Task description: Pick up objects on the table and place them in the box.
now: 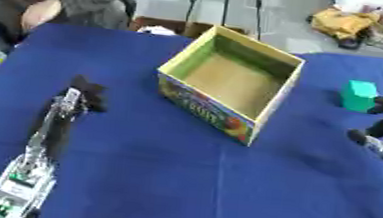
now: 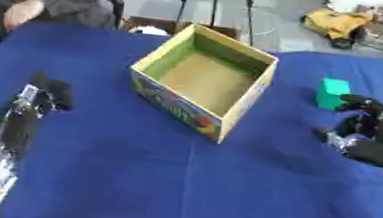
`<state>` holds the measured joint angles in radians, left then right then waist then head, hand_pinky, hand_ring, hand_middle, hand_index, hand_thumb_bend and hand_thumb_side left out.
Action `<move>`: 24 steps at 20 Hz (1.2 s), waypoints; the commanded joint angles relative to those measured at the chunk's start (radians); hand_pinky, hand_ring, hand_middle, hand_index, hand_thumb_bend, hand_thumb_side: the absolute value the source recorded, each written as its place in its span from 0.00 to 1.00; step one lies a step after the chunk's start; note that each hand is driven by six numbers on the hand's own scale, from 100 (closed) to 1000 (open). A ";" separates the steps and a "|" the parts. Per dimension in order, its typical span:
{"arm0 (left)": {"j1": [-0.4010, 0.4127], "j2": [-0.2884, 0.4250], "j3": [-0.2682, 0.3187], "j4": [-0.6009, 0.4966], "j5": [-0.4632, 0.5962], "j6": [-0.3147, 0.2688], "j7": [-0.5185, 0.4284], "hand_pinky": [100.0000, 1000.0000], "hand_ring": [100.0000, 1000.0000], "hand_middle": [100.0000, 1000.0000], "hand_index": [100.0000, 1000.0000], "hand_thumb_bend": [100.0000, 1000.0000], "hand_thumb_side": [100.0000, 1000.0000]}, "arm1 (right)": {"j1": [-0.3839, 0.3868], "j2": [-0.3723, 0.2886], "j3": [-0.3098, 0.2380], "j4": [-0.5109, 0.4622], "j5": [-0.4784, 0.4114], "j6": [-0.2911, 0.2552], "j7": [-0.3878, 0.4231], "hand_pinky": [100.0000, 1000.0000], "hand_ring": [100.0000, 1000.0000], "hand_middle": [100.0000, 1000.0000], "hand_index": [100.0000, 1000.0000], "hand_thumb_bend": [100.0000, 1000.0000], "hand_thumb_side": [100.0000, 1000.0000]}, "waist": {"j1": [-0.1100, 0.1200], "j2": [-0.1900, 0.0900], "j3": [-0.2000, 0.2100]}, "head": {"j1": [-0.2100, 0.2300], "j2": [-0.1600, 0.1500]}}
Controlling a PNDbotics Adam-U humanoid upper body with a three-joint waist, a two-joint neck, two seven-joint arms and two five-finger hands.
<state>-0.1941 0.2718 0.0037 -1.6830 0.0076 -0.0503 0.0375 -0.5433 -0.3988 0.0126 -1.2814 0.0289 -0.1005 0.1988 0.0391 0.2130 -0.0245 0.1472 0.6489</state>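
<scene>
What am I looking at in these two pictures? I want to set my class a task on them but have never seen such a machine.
Both pictures are taken at one moment by two side-by-side cameras in a humanoid robot's head, looking down at a table with a blue cloth. A person steers the robot. The silver and black limb on the left is its left arm, ending in the left hand, which is raised above the cloth and holds nothing. The right hand is near the right edge with its fingers curled but nothing between them. Just beyond it stands a small green block, apparently not grasped. In the middle is an open cardboard box with a colourful printed side; nothing shows inside it. The job is to put objects into that box.
</scene>
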 commanded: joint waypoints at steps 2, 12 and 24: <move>-0.008 0.006 0.006 -0.017 0.001 0.000 -0.002 0.64 0.53 0.49 0.68 0.37 0.98 | -0.023 -0.039 -0.005 -0.002 0.016 -0.005 0.020 0.48 0.49 0.64 0.82 0.63 0.14 | -0.004 -0.015 -0.001 | 0.001 -0.009; -0.009 0.008 0.004 -0.018 0.000 0.000 -0.004 0.64 0.53 0.49 0.68 0.37 0.98 | -0.070 -0.156 0.018 0.028 0.074 -0.047 0.105 0.51 0.54 0.70 0.85 0.64 0.13 | -0.008 -0.013 0.010 | -0.003 -0.009; -0.035 0.022 -0.009 -0.032 0.002 -0.004 -0.017 0.64 0.53 0.49 0.68 0.37 0.98 | -0.234 -0.312 0.039 0.161 0.290 -0.189 0.190 0.58 0.68 0.79 0.88 0.60 0.12 | -0.027 0.009 0.081 | -0.046 -0.028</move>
<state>-0.2150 0.2728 -0.0030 -1.6918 0.0077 -0.0526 0.0256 -0.7554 -0.6676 0.0615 -1.1309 0.2903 -0.2733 0.3851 0.0122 0.2371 0.0601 0.1075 0.6318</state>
